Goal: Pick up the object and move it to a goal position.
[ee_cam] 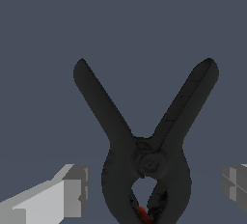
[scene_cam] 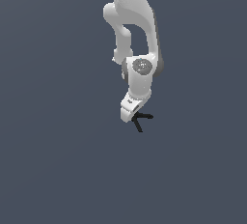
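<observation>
The object (ee_cam: 144,143) is a small black clamp with two straight handles splayed in a V and curved jaws with a red tip. In the exterior view the object (scene_cam: 142,119) lies on the flat grey ground, its handles sticking out toward that view's right from under the white hand. My gripper (ee_cam: 154,189) is open and straddles the clamp's jaw end, with a visible gap on both sides. One grey finger (ee_cam: 72,191) and the other finger (ee_cam: 235,187) flank it. In the exterior view the gripper (scene_cam: 131,117) is low, right at the clamp.
The white arm (scene_cam: 132,20) reaches down from the top of the exterior view. Plain dark grey ground (scene_cam: 58,160) spreads all around. No goal marker shows in either view.
</observation>
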`<state>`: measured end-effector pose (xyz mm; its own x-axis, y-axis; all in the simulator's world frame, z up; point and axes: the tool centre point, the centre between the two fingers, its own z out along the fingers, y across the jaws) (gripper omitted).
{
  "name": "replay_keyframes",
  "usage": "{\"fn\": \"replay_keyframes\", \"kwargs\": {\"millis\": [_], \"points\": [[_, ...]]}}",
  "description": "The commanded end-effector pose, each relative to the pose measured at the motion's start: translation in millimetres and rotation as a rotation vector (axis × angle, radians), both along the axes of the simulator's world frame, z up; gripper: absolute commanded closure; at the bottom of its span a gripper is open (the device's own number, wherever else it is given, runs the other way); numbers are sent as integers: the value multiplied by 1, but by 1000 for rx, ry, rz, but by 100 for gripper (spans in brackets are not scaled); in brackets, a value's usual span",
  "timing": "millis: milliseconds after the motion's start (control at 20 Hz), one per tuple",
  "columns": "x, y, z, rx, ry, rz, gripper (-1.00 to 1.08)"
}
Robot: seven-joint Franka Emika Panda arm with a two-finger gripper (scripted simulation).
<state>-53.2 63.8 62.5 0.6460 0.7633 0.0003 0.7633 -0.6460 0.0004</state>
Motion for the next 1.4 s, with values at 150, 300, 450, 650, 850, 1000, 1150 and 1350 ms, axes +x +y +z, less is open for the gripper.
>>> {"fn": "replay_keyframes", "kwargs": {"millis": [150,300,450,650,850,1000,1150,1350], "points": [[-1,0,-25,0,1,3,-92],[-1,0,-36,0,1,5,-92],[-1,0,-42,0,1,5,-92],[-1,0,-43,0,1,5,108],[-1,0,-43,0,1,5,108],[-1,0,-43,0,1,5,108],[0,-1,-42,-1,-1,4,108],[1,-1,-35,-1,-1,4,108]]}}
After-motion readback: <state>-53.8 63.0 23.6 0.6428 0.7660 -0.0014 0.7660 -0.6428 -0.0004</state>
